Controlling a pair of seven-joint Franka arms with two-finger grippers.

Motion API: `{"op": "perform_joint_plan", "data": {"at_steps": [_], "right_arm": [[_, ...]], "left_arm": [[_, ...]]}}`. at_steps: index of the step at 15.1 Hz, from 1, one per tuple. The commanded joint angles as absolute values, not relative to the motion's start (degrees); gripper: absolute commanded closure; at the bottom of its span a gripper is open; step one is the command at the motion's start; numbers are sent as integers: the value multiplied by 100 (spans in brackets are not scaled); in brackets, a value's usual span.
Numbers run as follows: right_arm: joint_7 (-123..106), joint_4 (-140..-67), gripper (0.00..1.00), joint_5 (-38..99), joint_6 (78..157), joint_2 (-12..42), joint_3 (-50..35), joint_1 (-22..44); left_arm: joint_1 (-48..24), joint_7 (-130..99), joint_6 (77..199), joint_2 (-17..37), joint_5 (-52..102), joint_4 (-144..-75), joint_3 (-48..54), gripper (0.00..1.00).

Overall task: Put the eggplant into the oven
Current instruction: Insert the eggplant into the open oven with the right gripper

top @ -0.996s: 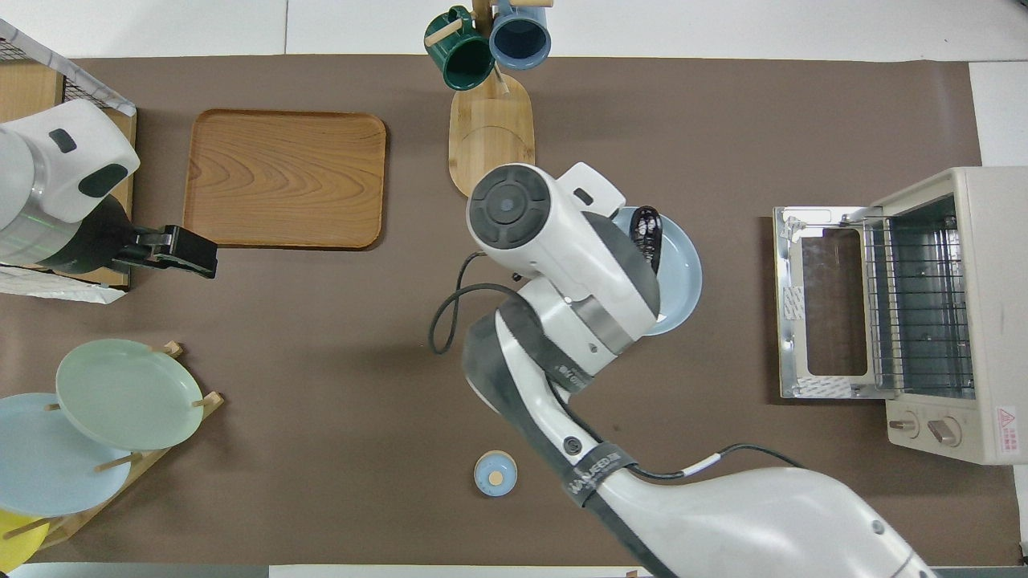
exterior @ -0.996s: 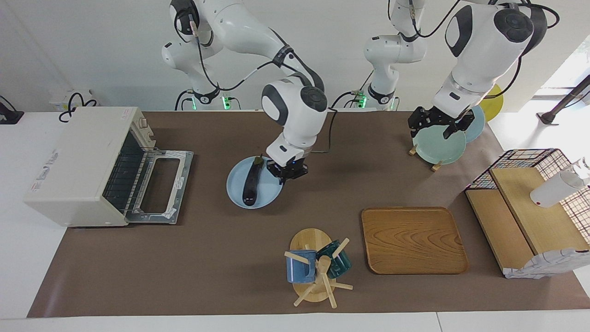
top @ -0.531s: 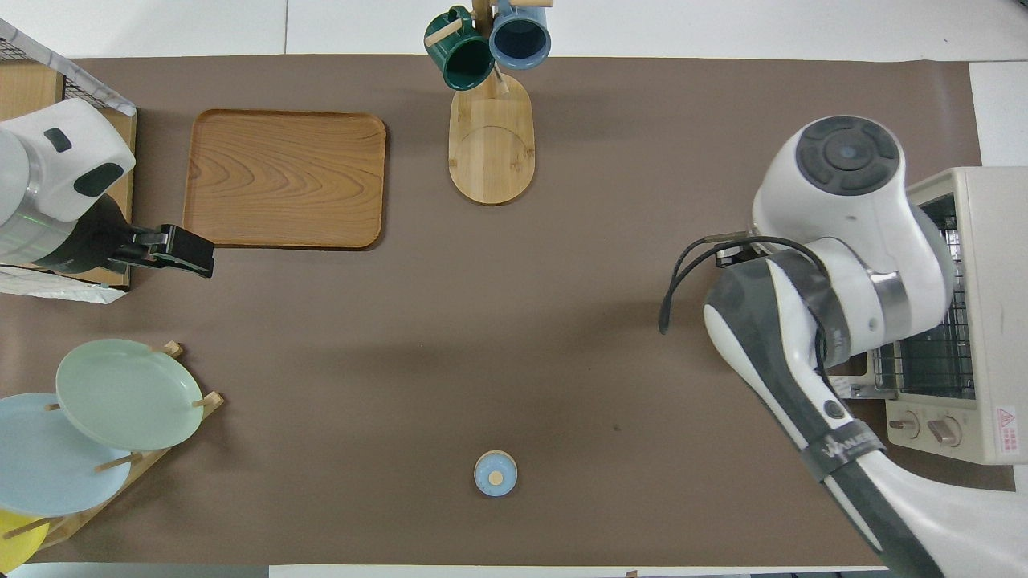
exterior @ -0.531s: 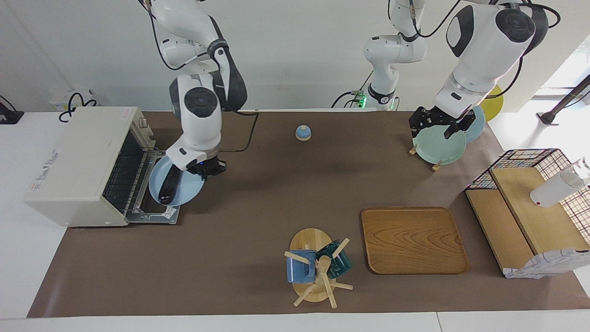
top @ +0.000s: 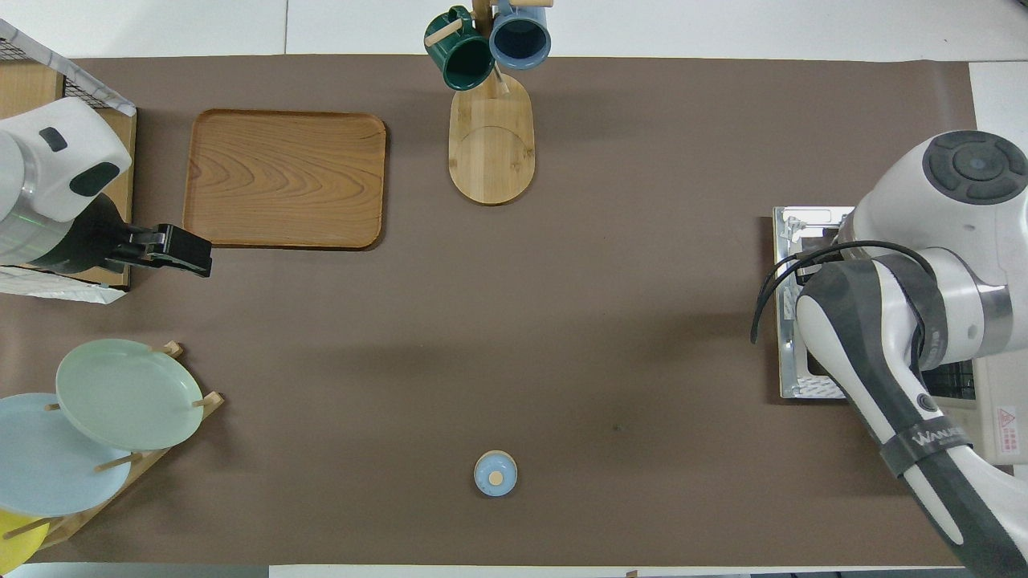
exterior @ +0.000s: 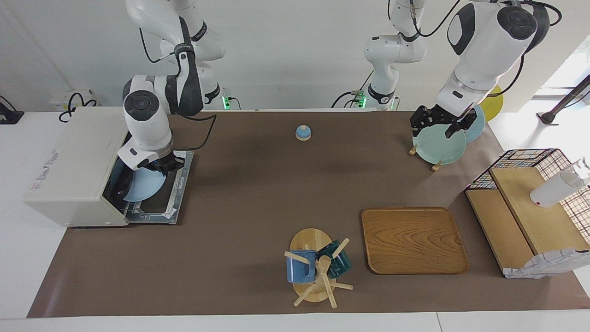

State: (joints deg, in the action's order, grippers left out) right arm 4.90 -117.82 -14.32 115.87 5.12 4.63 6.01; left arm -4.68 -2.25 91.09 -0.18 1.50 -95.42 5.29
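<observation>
The off-white oven (exterior: 73,166) stands at the right arm's end of the table with its door (exterior: 159,203) folded down flat. My right gripper (exterior: 159,166) hangs over the door, shut on the rim of a light blue plate (exterior: 140,186). The plate is tilted and half inside the oven's mouth. I cannot pick out the eggplant; it is hidden in the dark opening at the plate's inner edge. In the overhead view my right arm covers the plate and most of the oven (top: 1000,401). My left gripper (exterior: 440,127) waits, open, between the plate rack and the wooden tray.
A small blue bell (exterior: 303,133) sits near the robots. A mug tree (exterior: 315,267) and a wooden tray (exterior: 413,240) lie farther out. The green plate (exterior: 438,146) leans in its rack. A wire-and-wood rack (exterior: 530,207) stands at the left arm's end.
My right arm has carried the blue plate with the eggplant from the middle of the table to the oven and pushed it partway into the mouth. The left arm has not moved.
</observation>
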Motion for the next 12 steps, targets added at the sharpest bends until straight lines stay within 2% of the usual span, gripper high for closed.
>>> {"op": "perform_joint_plan", "data": {"at_steps": [1,4,11,12], "right_arm": [[71,-12436,100,-1600,12145,194,369,168],[-333,-12454,100,-1600,12155,185,369,-104],[-273,-12542,100,-1573,12146,167,360,-264],[-272,-12542,94,-1538,12155,167,360,-272]], "left_arm": [[-448,-185,9018,-97,79,-9536,527,0],[-448,-185,9018,-97,79,-9536,527,0],[-448,-184,9026,-97,79,-9536,527,0],[-448,-185,9018,-97,79,-9536,527,0]]}}
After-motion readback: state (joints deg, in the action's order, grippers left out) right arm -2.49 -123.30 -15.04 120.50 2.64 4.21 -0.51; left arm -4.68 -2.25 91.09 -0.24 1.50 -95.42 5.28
